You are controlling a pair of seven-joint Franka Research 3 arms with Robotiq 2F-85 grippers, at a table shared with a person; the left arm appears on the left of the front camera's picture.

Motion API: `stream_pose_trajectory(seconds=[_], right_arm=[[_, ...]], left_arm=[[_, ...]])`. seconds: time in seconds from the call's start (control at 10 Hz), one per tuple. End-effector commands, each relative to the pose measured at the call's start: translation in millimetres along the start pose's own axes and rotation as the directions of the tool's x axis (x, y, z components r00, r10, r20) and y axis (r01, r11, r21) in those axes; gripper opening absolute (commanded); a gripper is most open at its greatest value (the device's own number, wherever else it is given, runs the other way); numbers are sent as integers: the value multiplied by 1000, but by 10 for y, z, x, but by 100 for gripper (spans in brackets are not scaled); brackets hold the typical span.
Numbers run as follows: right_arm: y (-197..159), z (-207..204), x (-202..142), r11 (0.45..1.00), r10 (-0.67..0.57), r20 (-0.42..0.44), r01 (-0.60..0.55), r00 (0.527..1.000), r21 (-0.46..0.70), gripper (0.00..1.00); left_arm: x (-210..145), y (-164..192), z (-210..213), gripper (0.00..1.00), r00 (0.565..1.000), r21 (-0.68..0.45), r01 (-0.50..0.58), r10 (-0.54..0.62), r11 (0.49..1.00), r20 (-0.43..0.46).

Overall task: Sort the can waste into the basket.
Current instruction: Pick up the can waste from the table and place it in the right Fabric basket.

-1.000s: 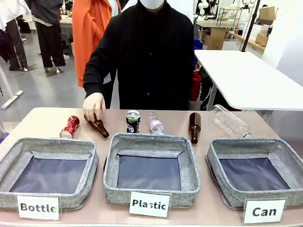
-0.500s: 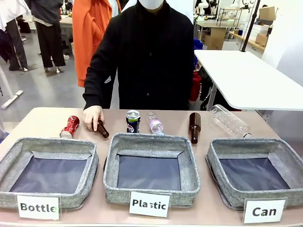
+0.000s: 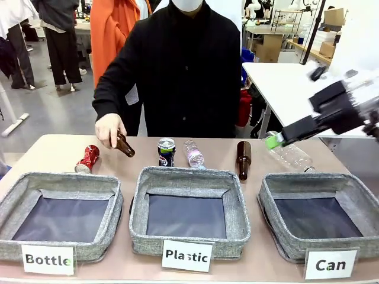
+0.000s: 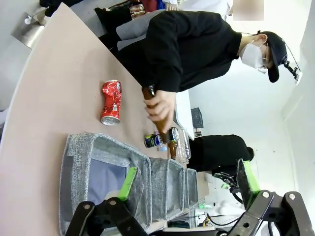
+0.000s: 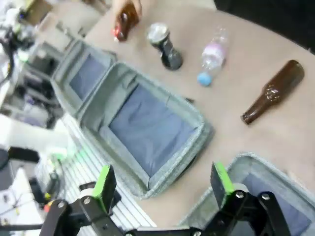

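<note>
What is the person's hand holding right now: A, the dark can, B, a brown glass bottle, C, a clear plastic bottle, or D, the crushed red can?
B: the person's hand is closed around one end of a brown glass bottle, while the crushed red can lies apart from it on the table.

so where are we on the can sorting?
Done: nothing yet; the Can basket holds nothing. In hand: no can. The right gripper hovers open and empty, the left gripper is open too, and the person's hand holds a brown bottle off the table. Left: both cans, the dark can standing behind the Plastic basket and the red can lying behind the Bottle basket.
</note>
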State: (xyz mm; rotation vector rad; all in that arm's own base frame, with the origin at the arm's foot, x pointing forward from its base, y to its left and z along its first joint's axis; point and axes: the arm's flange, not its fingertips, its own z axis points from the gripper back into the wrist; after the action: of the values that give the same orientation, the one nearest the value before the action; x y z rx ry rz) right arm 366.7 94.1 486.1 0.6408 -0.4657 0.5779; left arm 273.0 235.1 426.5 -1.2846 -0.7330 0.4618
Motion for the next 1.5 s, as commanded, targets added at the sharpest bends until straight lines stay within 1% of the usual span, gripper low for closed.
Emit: stream_pose_trajectory(seconds=[0.0,0.1,0.2,0.3,0.4,0.5,0.6,0.7,0.8,0.9,1.0,1.1,1.2,1.3,1.4], right_arm=[[-139,323,-25,972,-149,88,162,985,-169,100],[0,0,0,1000,0,0,0,1000,0,100],[0,0,0,1000,0,0,0,1000,0,100],[-100,1,4,998,-34,0,34,999,-52,100],[-165,-163,163,990,137,-65,-138,988,-3,100],[-262,-362,369,959,279,-77,-274,957,69,100],[-350,-554,538,923,374,-77,-363,924,127,100],[-454,-779,672,892,437,-76,-421,896,165,100],[-540,-1002,815,856,490,-52,-468,870,220,100],[-623,-1290,963,823,535,-13,-518,845,234,100],[-722,-1525,1073,789,576,42,-569,816,232,100],[-776,-1776,1129,705,633,133,-639,762,309,100],[-829,-2012,1169,652,652,195,-673,733,349,100],[-870,-2241,1200,643,644,241,-684,726,344,100],[-898,-2397,1210,658,650,228,-686,725,310,100]], left_arm=[[12,-31,12,100,1000,-18,1,-1,1000,7],[12,-31,12,100,1000,-18,1,-1,1000,7],[12,-31,12,100,1000,-18,1,-1,1000,7],[0,-2,3,100,1000,0,1,-1,1000,1],[54,-423,297,100,992,-135,-116,121,984,28],[72,-738,590,100,996,-131,-84,86,988,10],[18,-898,926,100,999,-97,-30,29,995,-14],[-80,-951,1221,100,1000,-72,9,-10,997,-18],[-139,-980,1399,100,998,-49,39,-41,998,-52],[-200,-1000,1518,100,996,-59,53,-58,997,-74],[-246,-985,1551,100,995,-71,53,-58,996,-78],[-266,-983,1575,100,995,-77,53,-59,996,-80],[-250,-984,1578,100,996,-95,44,-52,994,-75],[-249,-978,1554,100,997,-105,33,-41,994,-70],[-279,-979,1536,100,995,-127,20,-31,992,-90]])
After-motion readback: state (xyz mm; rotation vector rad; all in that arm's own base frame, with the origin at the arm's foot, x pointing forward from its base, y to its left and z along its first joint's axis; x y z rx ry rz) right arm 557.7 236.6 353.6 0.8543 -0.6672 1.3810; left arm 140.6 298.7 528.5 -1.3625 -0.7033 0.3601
